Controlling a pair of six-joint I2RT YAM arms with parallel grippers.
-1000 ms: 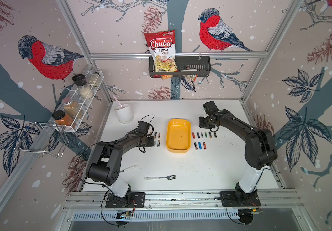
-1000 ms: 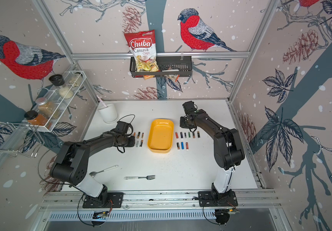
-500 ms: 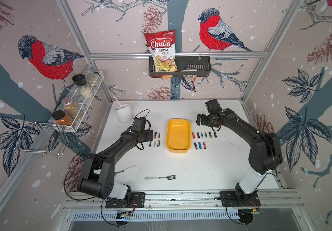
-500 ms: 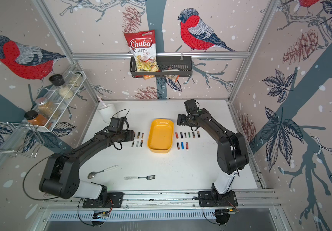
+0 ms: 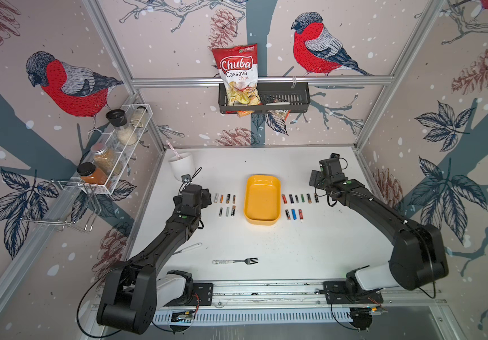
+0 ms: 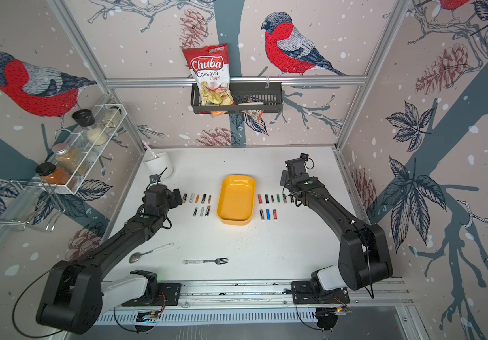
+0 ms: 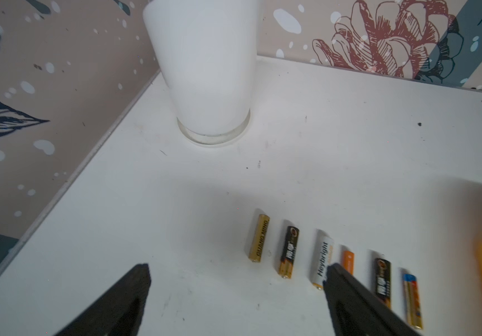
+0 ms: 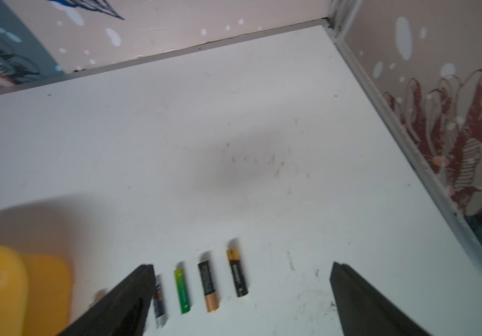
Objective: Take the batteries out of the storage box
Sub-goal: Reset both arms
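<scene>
The yellow storage box (image 5: pixel 261 200) sits mid-table and looks empty in both top views. Batteries lie in two rows on the table on either side of it, one group to its left (image 5: pixel 227 203) and one to its right (image 5: pixel 297 203). My left gripper (image 7: pixel 237 269) hangs open above the table just left of the left group. A gold battery (image 7: pixel 258 238) and a black one (image 7: pixel 289 252) lie ahead of it. My right gripper (image 8: pixel 242 266) is open and raised beyond the right group's outer end. A green battery (image 8: pixel 182 288) and two black ones show below it. Neither gripper holds anything.
A white cup (image 5: pixel 181 165) stands at the back left, close ahead of the left gripper. A fork (image 5: pixel 235 261) and a spoon (image 6: pixel 148 252) lie toward the front. A spice rack (image 5: pixel 113 147) hangs on the left wall and a basket with a chips bag (image 5: pixel 263 97) on the back wall.
Both grippers have opened from nearly shut. The left one has drawn back from the battery row, and the right one has lifted and swung outward toward the right wall.
</scene>
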